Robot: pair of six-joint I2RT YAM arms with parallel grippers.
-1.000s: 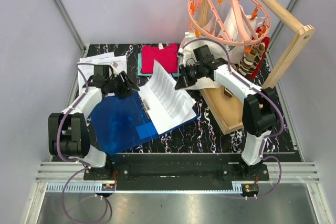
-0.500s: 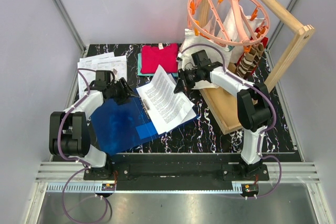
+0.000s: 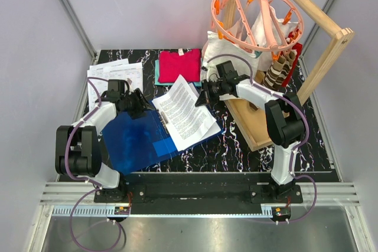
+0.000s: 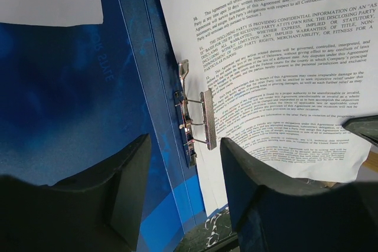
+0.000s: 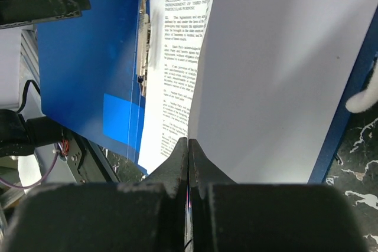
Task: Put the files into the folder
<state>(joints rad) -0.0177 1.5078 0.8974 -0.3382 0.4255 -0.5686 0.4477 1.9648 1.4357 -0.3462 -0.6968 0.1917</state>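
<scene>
The blue folder (image 3: 133, 137) lies open on the black table, its metal spine clip (image 4: 195, 119) raised. A printed white sheet of the files (image 3: 186, 113) rests over the folder's right half. Its far right edge is lifted and pinched in my right gripper (image 3: 199, 97), which is shut on the sheet (image 5: 277, 87) at the jaw tips (image 5: 188, 141). My left gripper (image 3: 140, 103) hovers over the folder's (image 4: 71, 87) spine near the clip, open (image 4: 184, 187), with nothing between its fingers. More files (image 3: 115, 75) lie at the back left.
Folded red and teal clothes (image 3: 179, 65) lie at the back middle. A wooden rack (image 3: 269, 119) with a pink clip hanger (image 3: 257, 16) and a white cloth bag (image 3: 230, 42) stands on the right, close behind my right arm.
My right gripper has come down with the sheet, which stood curled up and now lies much flatter over the folder. The left gripper has come down a little.
</scene>
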